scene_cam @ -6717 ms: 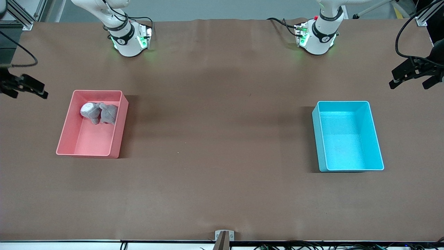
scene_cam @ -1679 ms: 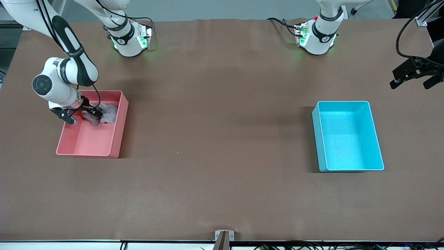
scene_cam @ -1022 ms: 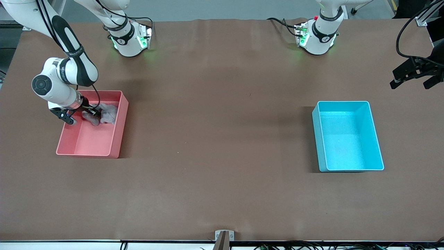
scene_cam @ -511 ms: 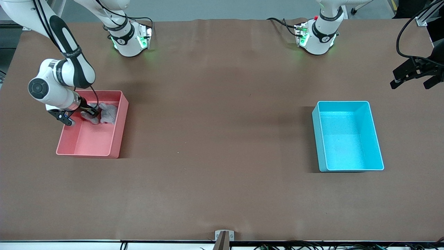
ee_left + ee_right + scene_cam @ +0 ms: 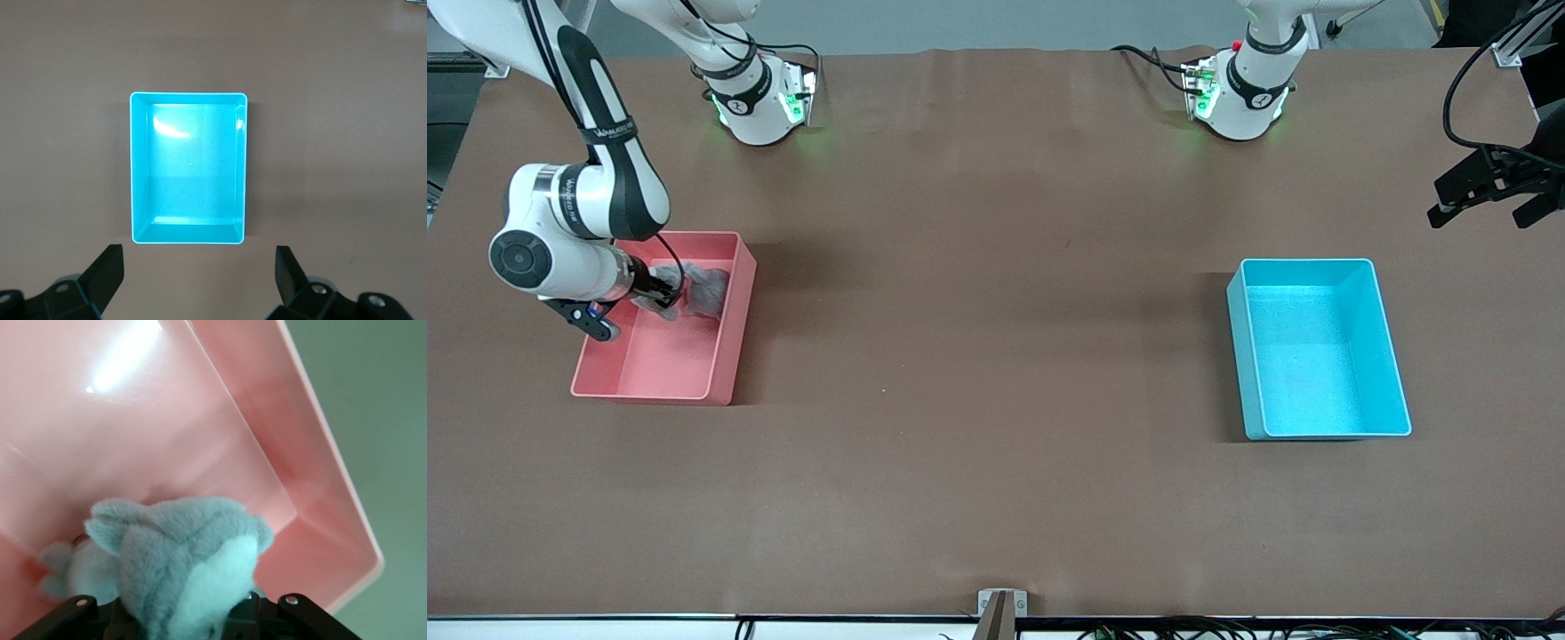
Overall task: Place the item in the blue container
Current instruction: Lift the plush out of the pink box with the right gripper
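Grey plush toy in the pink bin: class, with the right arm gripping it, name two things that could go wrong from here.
1. The right gripper pinches soft fur on the grey plush toy; it may slip out during lifting.
2. The toy sits low beside the pink bin wall and could snag or drag the bin.
3. The blue container lies toward the left arm's end, a long carry.

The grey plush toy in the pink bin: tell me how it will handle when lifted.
The grey plush toy looks fuzzy and soft, so it probably squashes between the right gripper jaws. It likely weighs little and may droop. Fur should resist slipping.
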Action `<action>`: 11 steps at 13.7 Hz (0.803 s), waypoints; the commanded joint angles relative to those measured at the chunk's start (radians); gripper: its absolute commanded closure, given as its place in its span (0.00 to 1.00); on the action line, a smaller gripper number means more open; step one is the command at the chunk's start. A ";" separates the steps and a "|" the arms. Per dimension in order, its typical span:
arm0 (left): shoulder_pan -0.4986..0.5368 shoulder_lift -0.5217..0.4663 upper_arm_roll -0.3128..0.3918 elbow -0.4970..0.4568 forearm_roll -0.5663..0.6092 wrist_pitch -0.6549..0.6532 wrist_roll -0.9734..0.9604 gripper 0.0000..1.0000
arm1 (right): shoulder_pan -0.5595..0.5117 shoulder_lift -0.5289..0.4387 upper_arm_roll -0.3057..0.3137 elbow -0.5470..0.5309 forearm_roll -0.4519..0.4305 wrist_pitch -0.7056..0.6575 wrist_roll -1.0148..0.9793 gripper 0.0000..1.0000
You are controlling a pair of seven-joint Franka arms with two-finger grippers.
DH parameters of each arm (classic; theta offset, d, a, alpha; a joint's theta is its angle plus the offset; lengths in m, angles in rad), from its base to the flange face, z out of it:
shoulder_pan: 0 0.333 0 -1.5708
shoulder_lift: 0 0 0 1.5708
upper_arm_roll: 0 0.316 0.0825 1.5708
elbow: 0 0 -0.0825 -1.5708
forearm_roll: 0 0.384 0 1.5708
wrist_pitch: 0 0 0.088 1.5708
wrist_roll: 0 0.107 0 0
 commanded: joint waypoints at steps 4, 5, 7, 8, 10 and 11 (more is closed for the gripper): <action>0.005 -0.011 -0.002 -0.001 -0.004 -0.003 0.017 0.00 | 0.156 -0.003 0.000 0.294 0.085 -0.352 0.163 0.98; 0.005 -0.011 -0.001 -0.001 -0.004 -0.003 0.018 0.00 | 0.184 -0.003 0.000 0.308 0.136 -0.366 0.201 0.99; 0.005 -0.011 -0.002 0.001 -0.004 -0.003 0.017 0.00 | 0.236 -0.011 0.000 0.311 0.232 -0.360 0.261 0.99; 0.005 -0.011 -0.004 0.001 -0.004 -0.003 0.018 0.00 | 0.270 -0.011 0.000 0.324 0.275 -0.352 0.302 0.99; 0.005 -0.011 -0.004 0.001 -0.004 -0.003 0.017 0.00 | 0.357 -0.006 0.000 0.333 0.321 -0.282 0.400 0.99; 0.006 -0.011 -0.002 0.001 -0.004 -0.003 0.018 0.00 | 0.400 -0.003 0.000 0.334 0.325 -0.233 0.489 0.99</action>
